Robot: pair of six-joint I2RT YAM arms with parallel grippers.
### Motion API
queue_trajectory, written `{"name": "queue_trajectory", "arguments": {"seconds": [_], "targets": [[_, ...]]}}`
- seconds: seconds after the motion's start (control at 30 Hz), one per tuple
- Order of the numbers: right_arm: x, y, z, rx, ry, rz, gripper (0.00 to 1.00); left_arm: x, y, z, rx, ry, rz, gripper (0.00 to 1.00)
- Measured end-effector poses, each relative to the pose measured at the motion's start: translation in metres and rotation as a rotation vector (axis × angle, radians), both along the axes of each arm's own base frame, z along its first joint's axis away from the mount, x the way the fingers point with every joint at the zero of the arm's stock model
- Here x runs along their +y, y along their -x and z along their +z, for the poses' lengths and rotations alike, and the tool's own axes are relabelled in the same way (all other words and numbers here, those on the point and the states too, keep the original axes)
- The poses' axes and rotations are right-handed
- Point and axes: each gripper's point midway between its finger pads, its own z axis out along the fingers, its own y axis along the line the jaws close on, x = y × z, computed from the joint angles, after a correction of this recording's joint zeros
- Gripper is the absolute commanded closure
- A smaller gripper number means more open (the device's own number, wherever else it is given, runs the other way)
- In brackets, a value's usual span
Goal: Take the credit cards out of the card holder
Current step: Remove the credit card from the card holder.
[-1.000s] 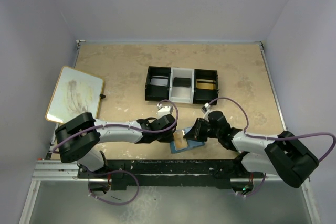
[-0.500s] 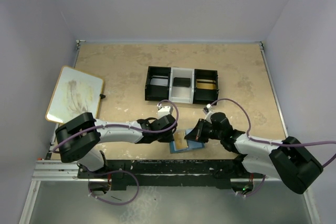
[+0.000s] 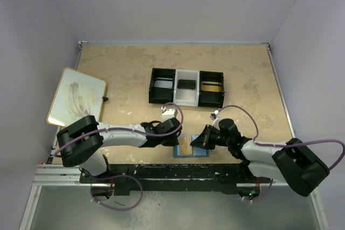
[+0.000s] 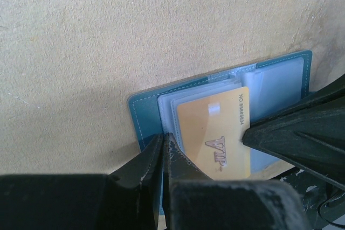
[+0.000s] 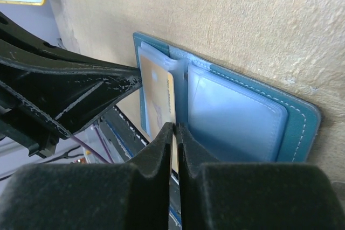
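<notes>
The card holder point(image 3: 200, 152) is a blue wallet lying open near the table's front edge, between the two arms. A gold credit card point(image 4: 215, 133) marked VIP sticks partway out of its clear pockets point(image 5: 237, 111). My left gripper point(image 4: 163, 138) is shut, and its tips rest on the card holder's point(image 4: 144, 117) left border beside the card. My right gripper point(image 5: 173, 129) is shut on the gold card's point(image 5: 157, 92) free edge, and the card shows edge-on between its fingers. In the top view the left gripper point(image 3: 177, 143) and right gripper point(image 3: 194, 144) are on either side of the gold card point(image 3: 185, 145).
A black-and-white compartment tray point(image 3: 186, 87) stands mid-table behind the arms. A small white camera sits on the arm just behind the left gripper. A white board point(image 3: 76, 96) rests at the left edge. The black rail point(image 3: 178, 169) runs right in front of the card holder.
The right gripper has moved slightly onto the gold card's edge and closed there. The card holder, tilted before, now lies flatter and squarer to the table edge. The left gripper barely moved.
</notes>
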Motion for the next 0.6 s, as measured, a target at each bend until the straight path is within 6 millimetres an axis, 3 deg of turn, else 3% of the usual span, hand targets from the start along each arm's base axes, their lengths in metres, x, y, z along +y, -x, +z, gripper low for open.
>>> {"name": "queue_trajectory", "arguments": {"seconds": [0.07, 0.6], "targets": [[0.0001, 0.0016, -0.0016, 0.008, 0.001, 0.007, 1.0, 0.0, 0.0, 0.0, 0.0, 0.0, 0.0, 1.0], [-0.0047, -0.0002, 0.0045, -0.001, -0.001, -0.012, 1.0, 0.0001, -0.0001, 0.0001, -0.007, -0.003, 0.0, 1.0]]}}
